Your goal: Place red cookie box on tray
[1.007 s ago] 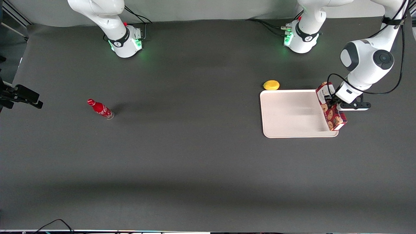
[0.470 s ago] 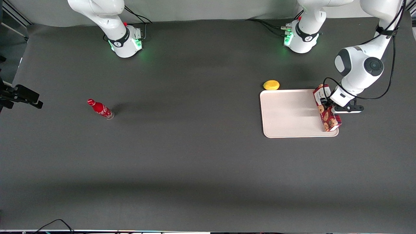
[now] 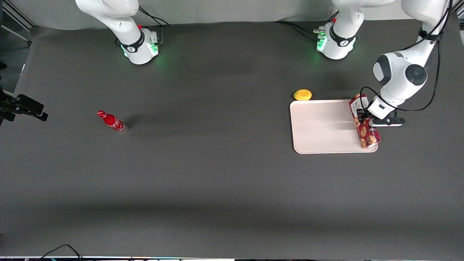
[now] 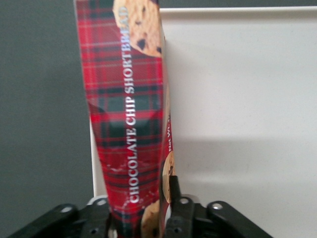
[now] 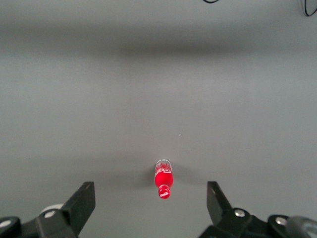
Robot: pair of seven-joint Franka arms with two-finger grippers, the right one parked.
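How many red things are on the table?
2. The cookie box is held by the claw at the tray's edge; the bottle stands toward the parked arm's end.

Red bottle point(image 3: 111, 121), yellow object point(image 3: 302, 95).

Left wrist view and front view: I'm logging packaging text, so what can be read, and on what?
"CHOCOLATE CHIP SHORTBREAD": white, along the long dark-red tartan cookie box held in the left gripper over the cream-white tray edge.
"Net W…": same box, cut off.
Small red bottle: white script, unreadable.
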